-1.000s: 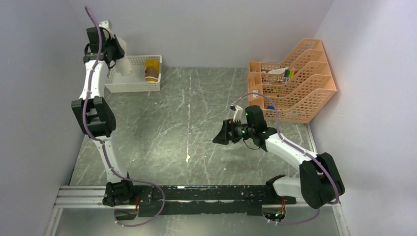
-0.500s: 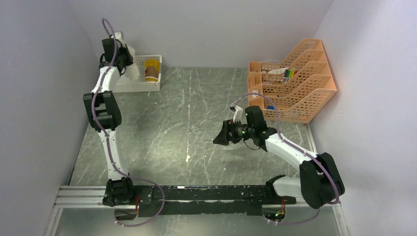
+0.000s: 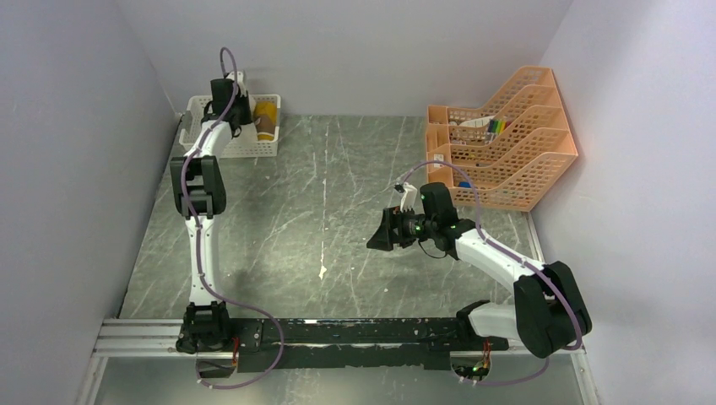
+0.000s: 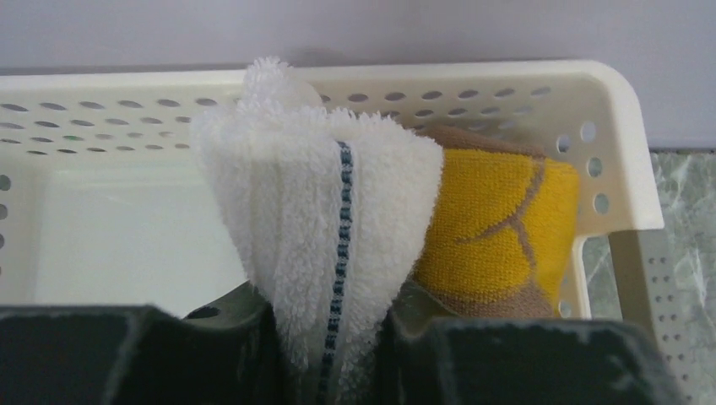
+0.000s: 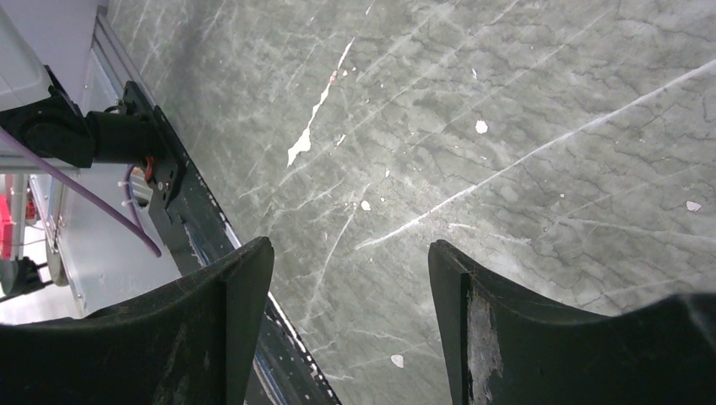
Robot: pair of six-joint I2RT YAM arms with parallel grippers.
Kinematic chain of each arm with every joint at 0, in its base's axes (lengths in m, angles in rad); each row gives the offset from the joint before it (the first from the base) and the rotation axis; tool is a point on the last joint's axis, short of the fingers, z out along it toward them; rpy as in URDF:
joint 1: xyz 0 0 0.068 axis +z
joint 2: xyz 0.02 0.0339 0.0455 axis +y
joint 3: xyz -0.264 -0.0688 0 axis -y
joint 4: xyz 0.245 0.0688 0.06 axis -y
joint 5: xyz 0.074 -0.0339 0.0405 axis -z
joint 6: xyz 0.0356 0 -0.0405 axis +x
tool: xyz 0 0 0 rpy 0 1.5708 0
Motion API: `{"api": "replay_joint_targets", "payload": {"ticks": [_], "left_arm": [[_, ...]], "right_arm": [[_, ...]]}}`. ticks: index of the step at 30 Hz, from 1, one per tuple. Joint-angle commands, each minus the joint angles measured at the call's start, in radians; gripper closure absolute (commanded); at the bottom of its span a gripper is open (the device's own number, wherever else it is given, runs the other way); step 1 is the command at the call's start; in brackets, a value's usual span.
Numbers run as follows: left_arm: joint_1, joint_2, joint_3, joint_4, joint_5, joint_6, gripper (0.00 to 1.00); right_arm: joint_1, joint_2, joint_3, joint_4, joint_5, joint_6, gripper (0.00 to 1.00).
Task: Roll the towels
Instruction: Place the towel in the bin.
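Note:
My left gripper [image 3: 237, 116] is shut on the cream towel [image 4: 312, 211], a bunched white terry cloth with a dark stitched line. In the left wrist view the gripper [image 4: 333, 342] holds the towel over the white basket [image 4: 507, 84]. The rolled mustard-yellow towel with brown pattern [image 4: 498, 228] lies in the basket just right of the cream one, touching it. In the top view the yellow roll [image 3: 266, 118] sits at the basket's right end, and the cream towel is hidden by the gripper. My right gripper [image 3: 376, 234] is open and empty above the table's middle right; its jaws stand wide apart in its wrist view [image 5: 350, 249].
The white basket [image 3: 253, 150] stands at the back left against the wall. An orange tiered file rack [image 3: 507, 139] with pens stands at the back right. The grey marbled tabletop [image 3: 321, 202] lies between them. The arm rail [image 5: 169, 194] runs along the near edge.
My left arm has moved down and a little right over the basket, carrying the cream towel. The right arm has not moved.

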Motion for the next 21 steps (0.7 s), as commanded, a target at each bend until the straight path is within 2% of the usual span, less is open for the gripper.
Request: {"api": "replay_joint_targets", "payload": {"ticks": [1, 2, 4, 10, 15, 21], "left_arm": [[0.009, 0.002, 0.048, 0.004, -0.044, 0.037, 0.53], [0.009, -0.003, 0.046, 0.000, -0.047, 0.045, 0.46], [0.009, -0.020, 0.043, -0.005, -0.055, 0.063, 0.37], [0.009, -0.108, 0.050, -0.029, -0.063, 0.089, 0.31], [0.009, -0.183, 0.065, -0.050, -0.014, 0.080, 0.17], [0.009, -0.308, 0.051, -0.098, 0.014, 0.035, 0.14]], "right_arm": [[0.005, 0.007, -0.005, 0.001, 0.004, -0.012, 0.32], [0.006, 0.006, -0.006, 0.001, 0.003, -0.012, 0.32], [0.006, 0.007, -0.007, 0.002, 0.004, -0.011, 0.32], [0.011, -0.001, 0.007, -0.020, 0.026, -0.009, 0.32], [0.020, -0.023, 0.040, -0.068, 0.063, -0.019, 0.32], [0.024, -0.088, 0.102, -0.147, 0.155, -0.040, 0.32]]}}
